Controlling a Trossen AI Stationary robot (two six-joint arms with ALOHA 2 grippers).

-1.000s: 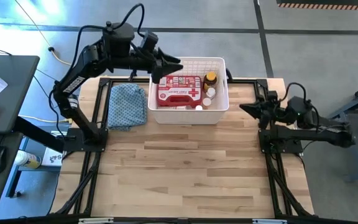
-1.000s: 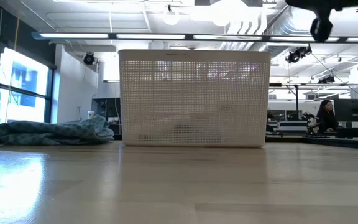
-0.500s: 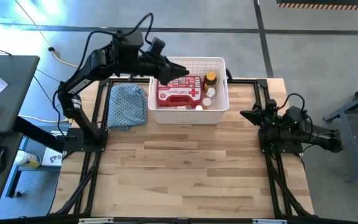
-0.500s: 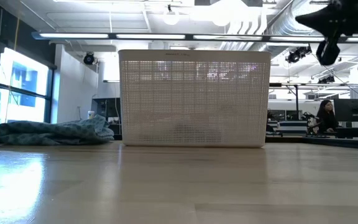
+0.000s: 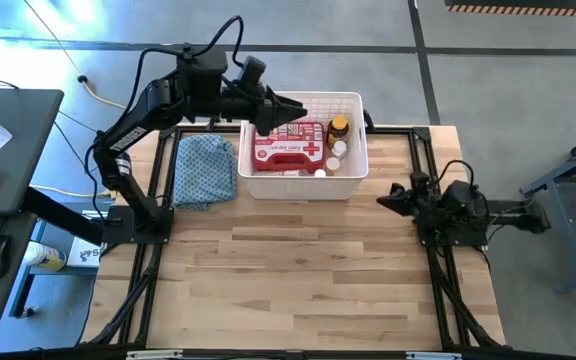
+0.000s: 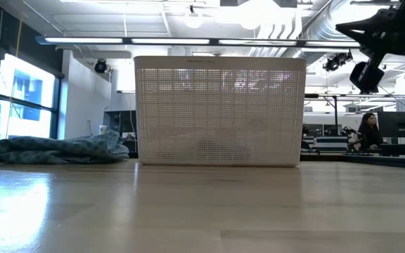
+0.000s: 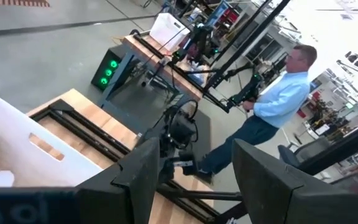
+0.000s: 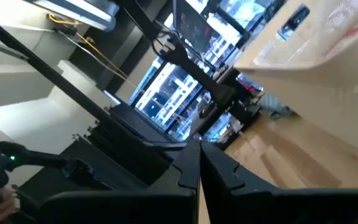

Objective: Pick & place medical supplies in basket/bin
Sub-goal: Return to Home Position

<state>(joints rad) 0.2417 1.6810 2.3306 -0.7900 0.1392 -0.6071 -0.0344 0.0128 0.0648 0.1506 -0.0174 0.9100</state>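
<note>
Okay, basket (image 5: pixel 328 95) looks loaded; you're homing: left gripper (image 5: pixel 296 108) above it spread, empty; right gripper (image 5: pixel 382 200) pinched, empty. Park both.

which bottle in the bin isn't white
The amber bottle with the yellow cap, at the bin's right end beside the red case. The small bottles next to it are all white.

I see the basket (image 6: pixel 220 112) standing on the table (image 6: pixel 202 211), its broad grid wall facing me at the middle. Only a dim shape shows through low down, and I cannot tell what it is. The cloth (image 6: pixel 62 150) lies crumpled to its left, apart from it. The right arm (image 6: pixel 385 28) hangs dark at upper right, clear of the tabletop. A person (image 6: pixel 368 130) is far behind.
</note>
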